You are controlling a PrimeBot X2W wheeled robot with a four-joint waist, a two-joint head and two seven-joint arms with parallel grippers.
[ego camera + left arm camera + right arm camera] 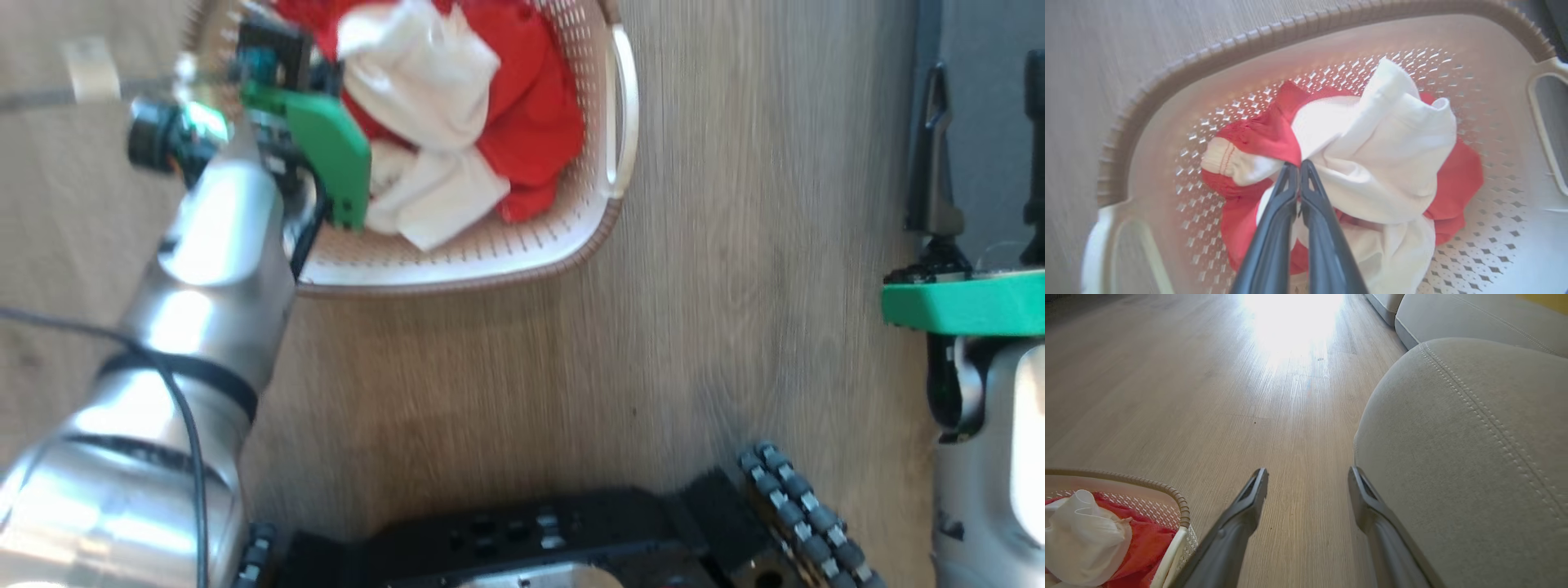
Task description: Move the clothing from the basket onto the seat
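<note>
The clothing (1392,151), a red and white bundle, lies inside the cream basket (1208,61) on the wood floor. In the left wrist view my left gripper (1299,163) is shut, its tips pinching a fold where red meets white. In the head view the clothing (522,98) sits in the basket (490,273) at the top, with my left wrist's green mount (326,147) over its left side. My right gripper (1308,482) is open and holds nothing, hovering over the floor beside the grey seat (1453,457). The head view has the right gripper (985,69) at the far right, before the seat (980,33).
My black wheeled base (571,531) and a roller wheel (808,506) fill the bottom of the head view. Bare wood floor (735,286) lies between basket and seat. A second grey cushion (1474,318) stands further back. The basket (1180,498) holds the clothing (1086,539) at lower left.
</note>
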